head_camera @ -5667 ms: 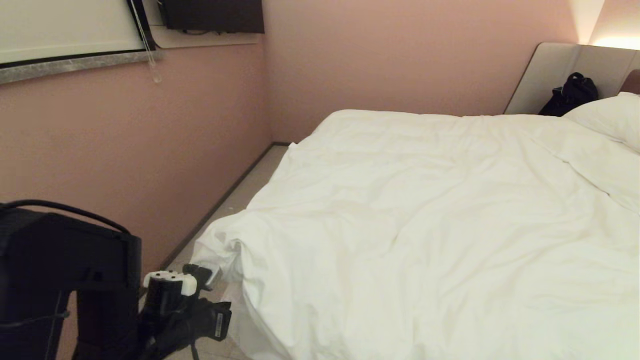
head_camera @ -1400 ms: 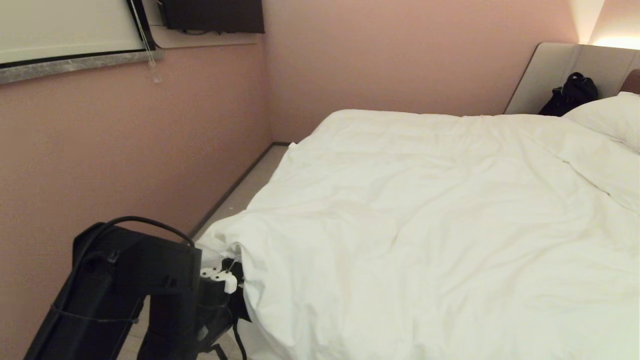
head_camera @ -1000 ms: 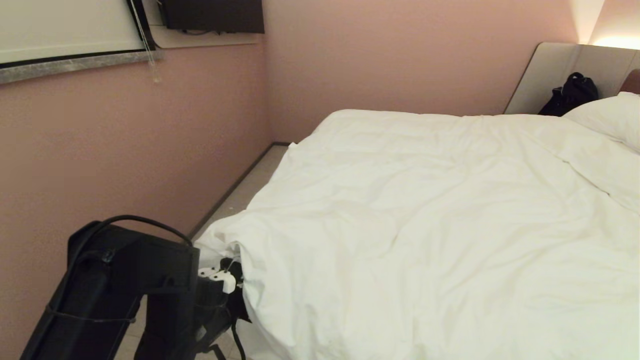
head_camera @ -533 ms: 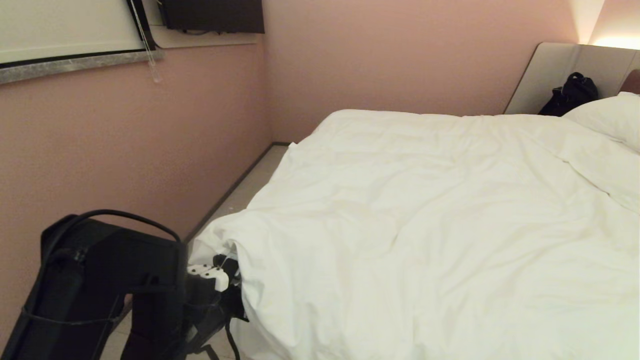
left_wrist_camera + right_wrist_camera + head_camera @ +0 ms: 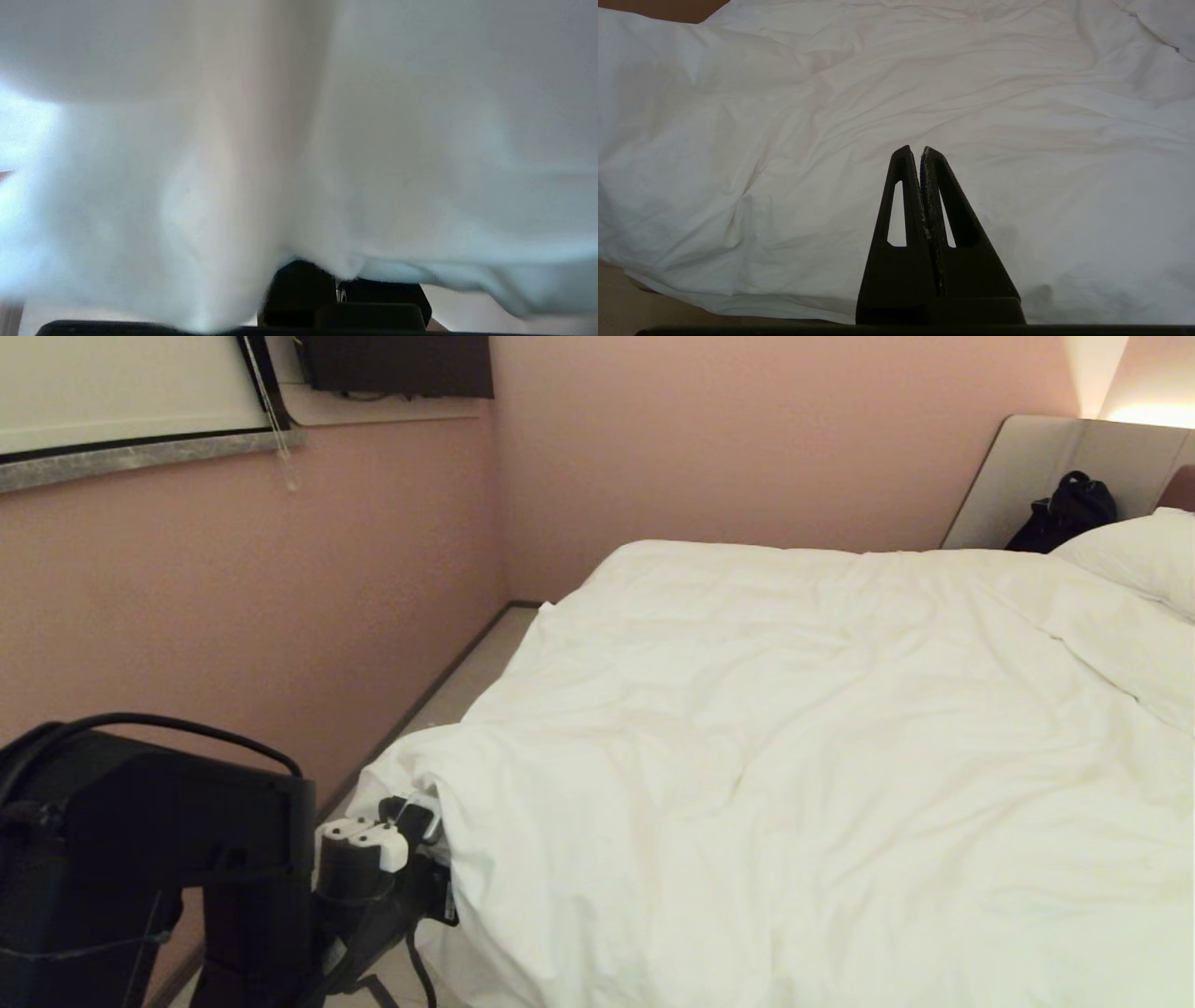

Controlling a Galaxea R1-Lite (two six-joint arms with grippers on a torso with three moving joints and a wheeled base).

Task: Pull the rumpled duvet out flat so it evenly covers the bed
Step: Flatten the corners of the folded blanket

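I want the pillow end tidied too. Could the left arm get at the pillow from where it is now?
Probably not. The left gripper is shut on the duvet at its near corner, while the pillow lies at the far end by the headboard, with the whole bed between them. Nothing blocks the way; it just looks too far.

One bed [image 5: 1036, 467] stands in the room, with one white duvet [image 5: 794, 756] spread over it and one pillow [image 5: 1139, 555] showing at its head. One black bag [image 5: 1064, 513] leans against the single headboard, and one window blind [image 5: 112, 383] and one dark wall-mounted screen [image 5: 397, 364] hang on the pink walls. Two grippers can be counted: the left gripper [image 5: 425, 821] at the duvet's corner and the right gripper [image 5: 920, 151] over the bedding.
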